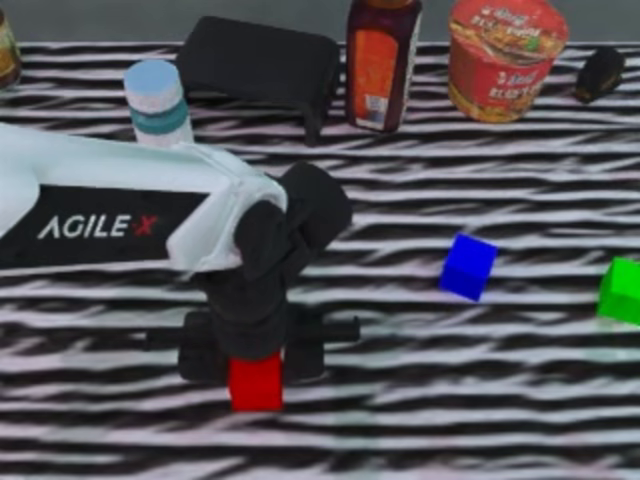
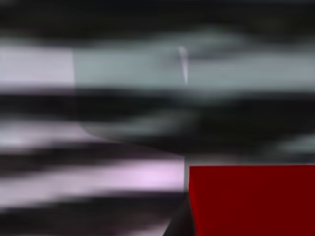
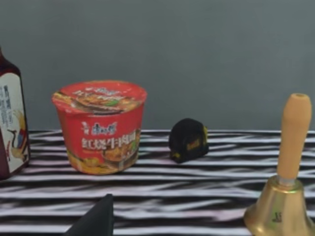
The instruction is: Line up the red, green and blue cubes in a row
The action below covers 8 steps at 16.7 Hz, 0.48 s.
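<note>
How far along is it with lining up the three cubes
Nothing looks lined up yet. In hand: the left gripper is down at the red cube, its fingers either side of it, at the table's front left of centre. Left to do: the blue cube sits apart toward the right and the green cube lies at the right edge, so all three need bringing into one row. The right arm is out of the top view.

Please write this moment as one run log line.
left gripper: at red cube | blue cube, green cube: apart at right | right arm: unseen
</note>
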{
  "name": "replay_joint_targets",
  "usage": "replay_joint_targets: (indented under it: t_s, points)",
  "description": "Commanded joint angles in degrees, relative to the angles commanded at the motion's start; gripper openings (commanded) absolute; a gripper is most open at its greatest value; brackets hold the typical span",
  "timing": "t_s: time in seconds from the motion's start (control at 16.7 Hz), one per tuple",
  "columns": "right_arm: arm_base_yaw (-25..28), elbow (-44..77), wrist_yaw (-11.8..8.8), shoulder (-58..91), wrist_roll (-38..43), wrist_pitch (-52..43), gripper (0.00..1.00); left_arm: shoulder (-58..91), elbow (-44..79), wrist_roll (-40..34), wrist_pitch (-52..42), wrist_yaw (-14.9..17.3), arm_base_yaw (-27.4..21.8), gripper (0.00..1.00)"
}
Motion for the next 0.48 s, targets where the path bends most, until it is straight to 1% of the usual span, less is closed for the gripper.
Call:
replay_joint_targets:
  t_s: [0.18, 0.48]
  points:
    - [0.0, 0.0, 0.0, 0.0, 0.0, 0.0, 1.0, 0.0, 0.0, 0.0, 0.0, 0.0, 0.0, 0.0]
    - [0.0, 0.0, 0.0, 0.0, 0.0, 0.0, 1.0, 0.0, 0.0, 0.0, 0.0, 0.0, 0.0, 0.38]
